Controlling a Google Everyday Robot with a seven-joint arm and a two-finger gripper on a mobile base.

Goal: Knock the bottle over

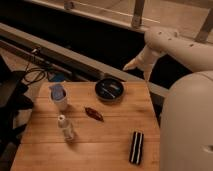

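Observation:
The bottle is small, clear plastic with a white cap. It stands upright on the left part of the wooden table. A whitish cup with a blue top stands just behind it. My gripper hangs at the end of the white arm, beyond the table's far edge and behind the black bowl. It is far to the right of the bottle and touches nothing.
A dark red oblong object lies mid-table. A black rectangular object lies near the front right. My white body fills the right side. Cables and dark gear lie left of the table. A rail runs behind.

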